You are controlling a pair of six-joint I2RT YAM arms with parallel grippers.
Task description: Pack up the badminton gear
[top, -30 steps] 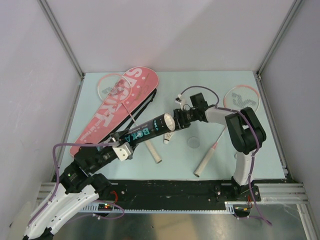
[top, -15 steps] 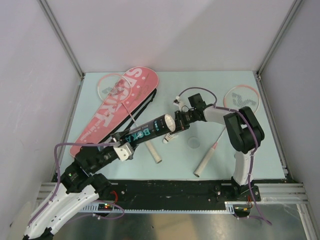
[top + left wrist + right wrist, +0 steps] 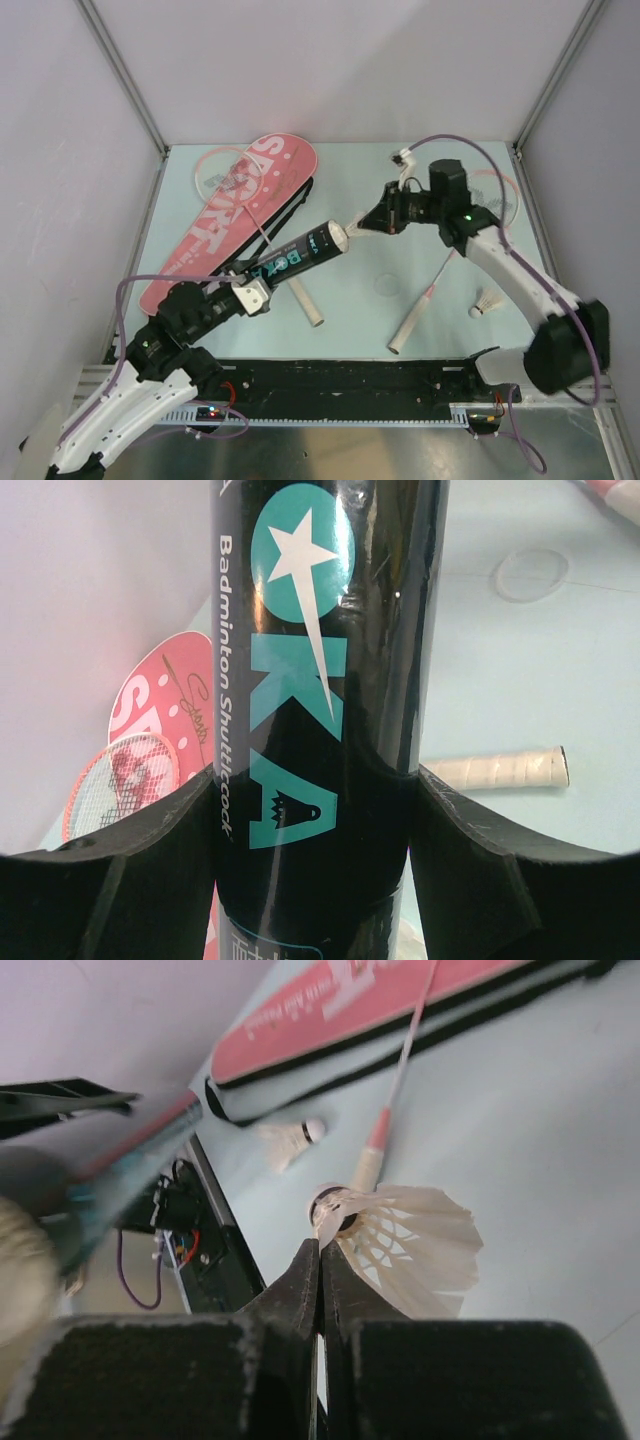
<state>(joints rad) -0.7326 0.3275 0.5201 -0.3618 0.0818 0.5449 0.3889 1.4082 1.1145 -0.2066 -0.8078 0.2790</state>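
My left gripper (image 3: 250, 291) (image 3: 315, 780) is shut on the black tube (image 3: 300, 257) (image 3: 320, 670), one finger on each side, and holds it slanting up to the right. My right gripper (image 3: 364, 222) (image 3: 320, 1245) is shut on the feather edge of a white shuttlecock (image 3: 356, 223) (image 3: 405, 1240), just off the tube's open end. Another shuttlecock (image 3: 487, 302) lies on the table at the right. One pink racket (image 3: 225, 172) rests on the pink case (image 3: 205, 240) (image 3: 340, 1020). The other racket (image 3: 425, 300) lies to the right, its head partly hidden by my right arm.
A clear round lid (image 3: 387, 284) (image 3: 530, 573) lies flat between the two white handles (image 3: 308, 306). In the right wrist view a loose shuttlecock (image 3: 290, 1140) lies by the case's black edge. White walls and metal posts close in the table; a black rail runs along its near edge.
My right arm has swung up and stretched out, and its gripper has shut on a shuttlecock by the tube's mouth. The shuttlecock under the tube is gone; one that my right arm mostly hid now shows at the right.
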